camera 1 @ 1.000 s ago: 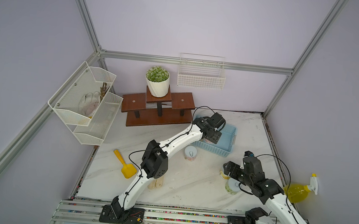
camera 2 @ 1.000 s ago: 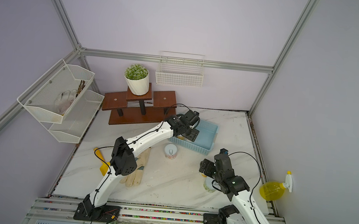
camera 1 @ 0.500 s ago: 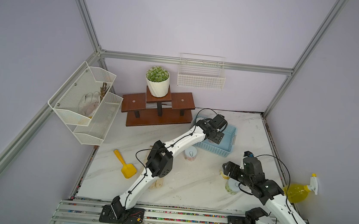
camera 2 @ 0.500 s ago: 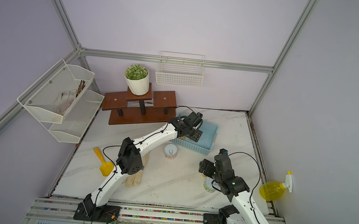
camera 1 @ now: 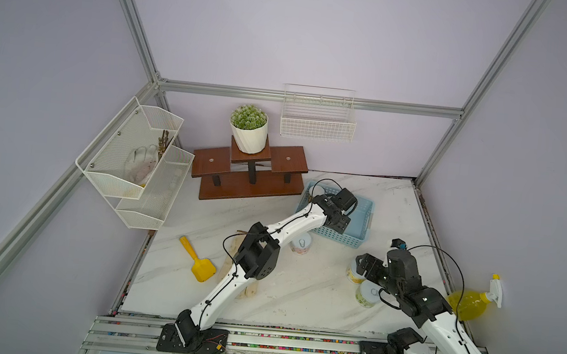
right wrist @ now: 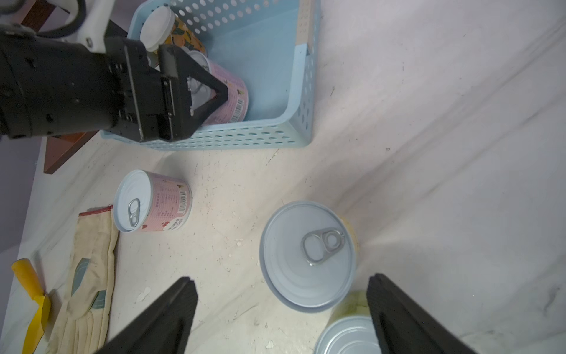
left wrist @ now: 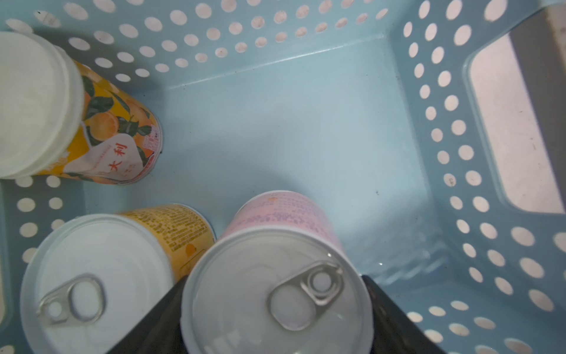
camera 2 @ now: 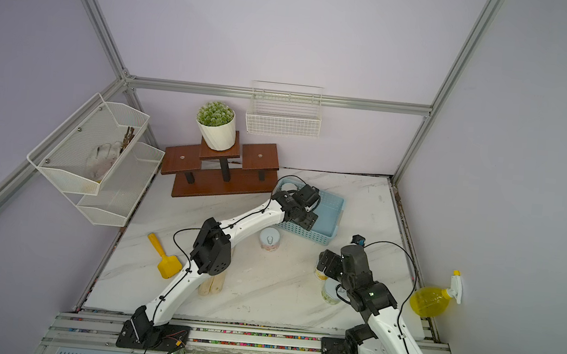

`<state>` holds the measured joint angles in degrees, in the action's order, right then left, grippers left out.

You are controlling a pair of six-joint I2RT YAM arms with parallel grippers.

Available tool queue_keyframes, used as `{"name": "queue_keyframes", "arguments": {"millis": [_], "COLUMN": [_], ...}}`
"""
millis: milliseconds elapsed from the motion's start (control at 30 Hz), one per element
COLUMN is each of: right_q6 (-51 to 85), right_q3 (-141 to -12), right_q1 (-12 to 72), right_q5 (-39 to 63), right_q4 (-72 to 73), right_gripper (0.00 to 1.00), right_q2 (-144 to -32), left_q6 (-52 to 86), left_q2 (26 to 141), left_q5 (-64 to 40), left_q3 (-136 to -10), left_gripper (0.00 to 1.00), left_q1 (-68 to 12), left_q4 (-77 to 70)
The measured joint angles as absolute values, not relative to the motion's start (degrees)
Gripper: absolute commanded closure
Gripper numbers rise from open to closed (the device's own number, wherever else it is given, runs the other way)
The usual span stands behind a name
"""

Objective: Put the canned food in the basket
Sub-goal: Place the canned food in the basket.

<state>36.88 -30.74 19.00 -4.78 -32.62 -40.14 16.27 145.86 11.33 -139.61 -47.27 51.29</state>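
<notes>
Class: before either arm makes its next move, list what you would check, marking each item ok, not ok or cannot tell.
1. Left gripper shut on the pink-labelled pull-tab tin: ok.
2. That tin inside the light blue perforated plastic crate: ok.
3. Tin resting on the crate floor: cannot tell.
4. Bare floor beside the white-lidded orange tin and yellow pull-tab tin inside: ok.
5. Right gripper open over a silver-lidded tin on the white marble table: ok.
6. All tins in the crate: not ok; that one, a second pink tin and a greenish-labelled tin stand outside.
</notes>
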Motion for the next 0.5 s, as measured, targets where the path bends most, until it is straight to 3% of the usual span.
{"name": "queue_keyframes", "arguments": {"millis": [300,500], "right_q6": [38.3,38.8], "right_q3": [-31.5,-31.5], "right_q1": [19.0,19.0], "right_q5": [-8.4,-9.3], "right_q4": [-32.9,-33.1], "right_gripper": [0.06,0.06], "right_q2": [-40.0,-39.6], "left_q6": [16.2,15.8], "left_q2": [146.6,147.1], "left_q5": [12.1,12.2], "left_q3": [-139.9,-140.5], "left_gripper": [0.52,0.45], "left_q1": [-47.2,-47.2], "left_q4": [50.3,50.1]}}
